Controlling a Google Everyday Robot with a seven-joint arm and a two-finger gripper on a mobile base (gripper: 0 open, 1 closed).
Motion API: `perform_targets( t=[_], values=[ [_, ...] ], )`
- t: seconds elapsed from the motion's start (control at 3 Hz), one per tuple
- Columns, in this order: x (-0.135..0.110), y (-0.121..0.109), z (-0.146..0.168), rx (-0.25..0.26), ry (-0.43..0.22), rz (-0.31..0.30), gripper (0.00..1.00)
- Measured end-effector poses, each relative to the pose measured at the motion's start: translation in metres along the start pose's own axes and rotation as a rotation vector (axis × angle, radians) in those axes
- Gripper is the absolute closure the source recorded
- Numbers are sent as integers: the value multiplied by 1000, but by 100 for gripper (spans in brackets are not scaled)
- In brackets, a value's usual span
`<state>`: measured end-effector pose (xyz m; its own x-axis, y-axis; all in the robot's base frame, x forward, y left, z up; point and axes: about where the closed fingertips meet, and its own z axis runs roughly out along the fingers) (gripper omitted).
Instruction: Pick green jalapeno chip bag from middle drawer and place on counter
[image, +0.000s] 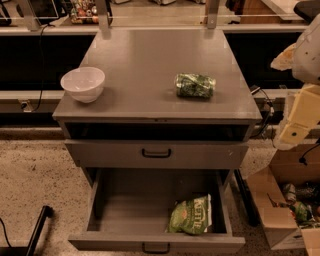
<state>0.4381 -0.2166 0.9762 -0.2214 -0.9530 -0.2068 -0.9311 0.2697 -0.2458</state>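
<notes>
Lying at the front right of the open middle drawer (131, 206), the green jalapeno chip bag (191, 216) is seen. The gripper (296, 122) is held beside the counter (145, 60); its state cannot be told.

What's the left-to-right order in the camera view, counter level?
bowl → can, both on the counter → gripper at the right edge, beside the counter. The chip bag in the open drawer lines up under the can, so it is left out.
</notes>
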Motion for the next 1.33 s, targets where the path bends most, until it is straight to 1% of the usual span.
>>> perform_targets(
  t=[0.33, 0.67, 1.0, 1.33],
  values=[
    [0, 0, 0, 0, 0, 0, 0],
    [-2, 13, 20, -2, -43, -64, 0],
    [-13, 59, 44, 17, -168, -148, 0],
    [-6, 76, 68, 22, -229, -149, 0]
  ],
)
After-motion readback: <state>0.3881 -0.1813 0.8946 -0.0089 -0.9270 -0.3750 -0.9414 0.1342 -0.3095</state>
